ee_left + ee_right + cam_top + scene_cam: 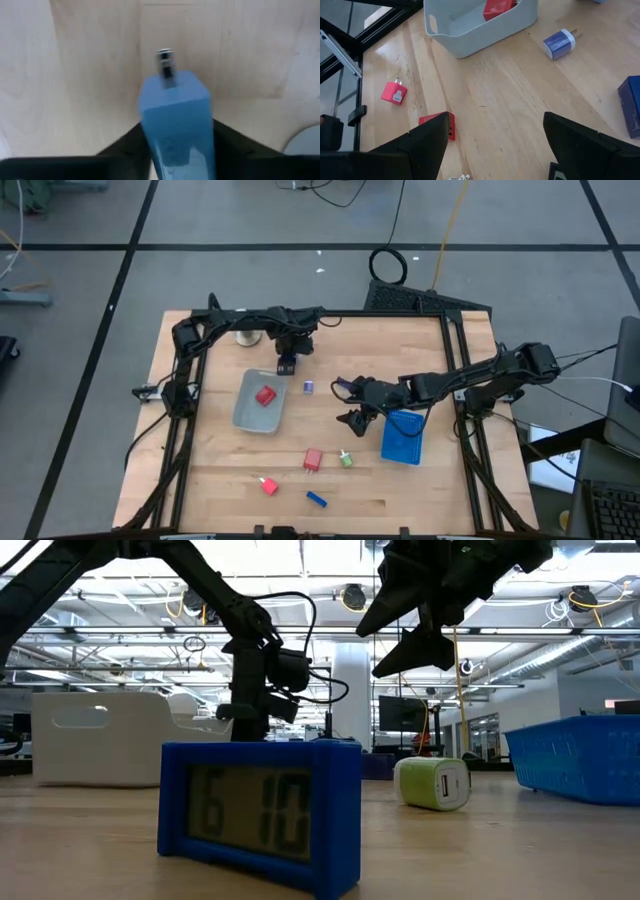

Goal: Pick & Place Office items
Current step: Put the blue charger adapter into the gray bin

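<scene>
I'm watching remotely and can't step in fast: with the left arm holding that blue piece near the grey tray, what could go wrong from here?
1. The left gripper holds the blue charger by its lower end only; it may tilt or slip before reaching the grey tray.
2. The right gripper, jaws open, hangs over mid-table near the lavender charger; both arms may crowd each other.
3. The grey tray already holds a red block; a drop could bounce off it.

Two trays, grey (243,416) & blue (402,442); approx seven small office items (313,459); two arms.
</scene>
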### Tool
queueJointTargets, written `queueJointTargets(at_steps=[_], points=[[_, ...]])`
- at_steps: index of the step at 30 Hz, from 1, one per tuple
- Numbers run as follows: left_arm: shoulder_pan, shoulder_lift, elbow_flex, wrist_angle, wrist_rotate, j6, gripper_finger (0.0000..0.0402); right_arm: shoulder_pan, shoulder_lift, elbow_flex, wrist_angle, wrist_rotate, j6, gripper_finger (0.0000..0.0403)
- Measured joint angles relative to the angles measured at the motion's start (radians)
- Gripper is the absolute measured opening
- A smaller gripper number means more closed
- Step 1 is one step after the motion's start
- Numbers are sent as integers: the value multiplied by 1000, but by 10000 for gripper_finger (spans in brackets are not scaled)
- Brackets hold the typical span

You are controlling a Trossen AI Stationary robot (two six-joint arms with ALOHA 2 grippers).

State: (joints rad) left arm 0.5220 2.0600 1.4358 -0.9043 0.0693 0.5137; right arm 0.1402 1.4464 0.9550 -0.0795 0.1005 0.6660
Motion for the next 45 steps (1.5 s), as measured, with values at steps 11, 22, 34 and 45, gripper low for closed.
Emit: queueJointTargets(at_steps=[11,22,34,45], points=[[-8,0,6,-27,27,-7,113,0,0,0,0,0,0,311],[-20,-72,140,-183,-12,-11,113,0,0,0,1,-52,7,311],[-27,-408,170,-343,97,-149,113,-1,0,0,4,-58,26,311],[-87,-432,24,-347,186,-213,113,1,0,0,2,-55,33,311]])
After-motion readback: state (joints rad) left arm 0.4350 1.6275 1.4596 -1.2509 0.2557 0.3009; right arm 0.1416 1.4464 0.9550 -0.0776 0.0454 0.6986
